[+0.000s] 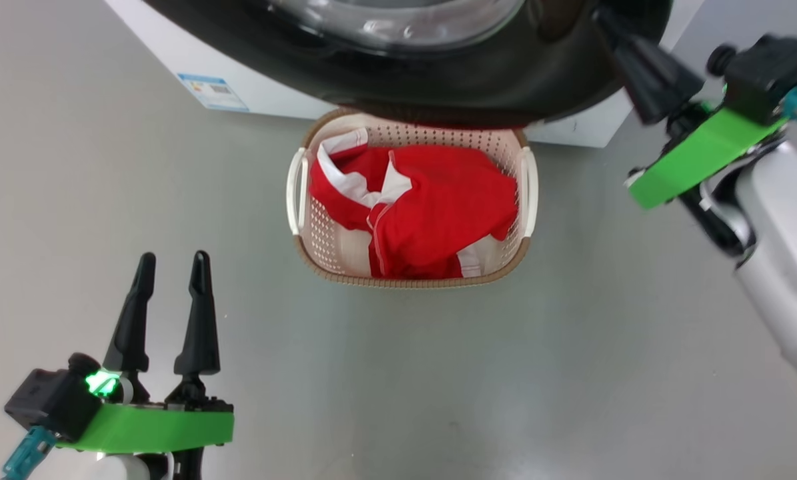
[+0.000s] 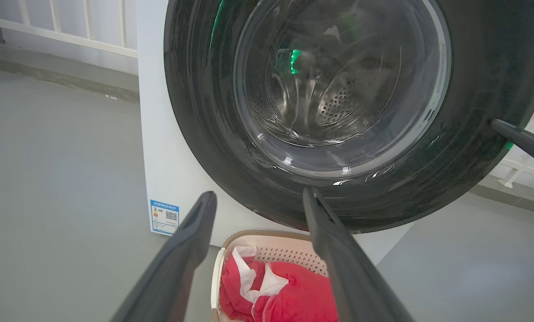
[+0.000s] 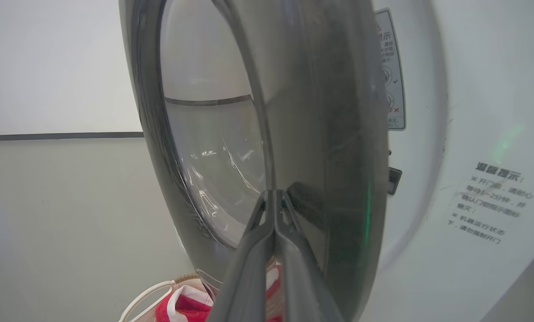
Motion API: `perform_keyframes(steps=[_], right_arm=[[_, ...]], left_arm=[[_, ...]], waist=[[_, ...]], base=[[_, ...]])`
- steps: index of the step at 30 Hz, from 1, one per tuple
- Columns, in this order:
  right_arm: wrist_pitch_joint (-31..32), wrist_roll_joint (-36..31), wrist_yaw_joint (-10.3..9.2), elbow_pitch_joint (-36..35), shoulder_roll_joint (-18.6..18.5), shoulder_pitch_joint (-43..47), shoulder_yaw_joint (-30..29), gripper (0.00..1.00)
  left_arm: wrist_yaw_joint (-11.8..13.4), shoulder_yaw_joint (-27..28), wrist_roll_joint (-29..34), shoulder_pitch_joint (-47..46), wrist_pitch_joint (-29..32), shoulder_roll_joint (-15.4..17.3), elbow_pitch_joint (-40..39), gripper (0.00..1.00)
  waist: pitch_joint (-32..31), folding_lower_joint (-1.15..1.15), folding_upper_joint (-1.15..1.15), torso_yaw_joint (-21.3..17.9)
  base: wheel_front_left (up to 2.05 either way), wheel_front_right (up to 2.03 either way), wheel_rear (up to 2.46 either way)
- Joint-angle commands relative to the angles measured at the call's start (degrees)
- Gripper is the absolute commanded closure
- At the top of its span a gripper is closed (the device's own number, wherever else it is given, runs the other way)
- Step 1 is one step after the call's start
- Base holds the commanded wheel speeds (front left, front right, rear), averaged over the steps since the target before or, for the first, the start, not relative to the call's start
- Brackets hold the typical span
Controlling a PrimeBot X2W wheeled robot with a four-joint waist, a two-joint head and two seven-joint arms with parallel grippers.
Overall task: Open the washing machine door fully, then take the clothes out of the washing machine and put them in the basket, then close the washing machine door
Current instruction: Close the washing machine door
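The washing machine door, a black rim around a clear glass bowl, stands a little ajar from the white washing machine. My right gripper is shut with its tips against the door's outer rim; it is at the upper right of the head view. The clothes, red with white trim, lie in the cream basket on the floor under the door. My left gripper hangs open and empty at the lower left, short of the basket.
Grey floor spreads to the left, right and front of the basket. A blue label marks the machine's lower corner. A white railing runs behind the machine at the left. Printed stickers sit on the machine's front.
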Motion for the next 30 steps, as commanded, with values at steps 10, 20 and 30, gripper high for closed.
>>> perform_keyframes(steps=[10, 20, 30], right_arm=[[-0.3, 0.7, 0.01, 2.1, -3.0, -7.7, -0.9, 1.0], [-0.3, 0.5, 0.01, 4.8, -4.5, -13.1, -2.0, 1.0], [-0.3, -0.3, 0.01, 6.5, -3.4, -12.3, -2.7, 1.0]], left_arm=[[-0.2, 1.6, 0.6, -2.3, -0.5, 0.4, -1.8, 0.0], [-0.2, 1.7, -0.3, -2.4, -0.5, 0.2, -1.4, 0.0], [-0.2, 1.8, -0.3, -2.1, -0.5, 0.2, -0.8, 0.0]], waist=[[4.4, 0.0, 0.0, 2.1], [6.1, 0.0, 0.0, 3.8], [4.8, 0.0, 0.0, 3.8]], base=[[0.0, 0.0, 0.0], [0.0, 0.0, 0.0], [0.0, 0.0, 0.0]])
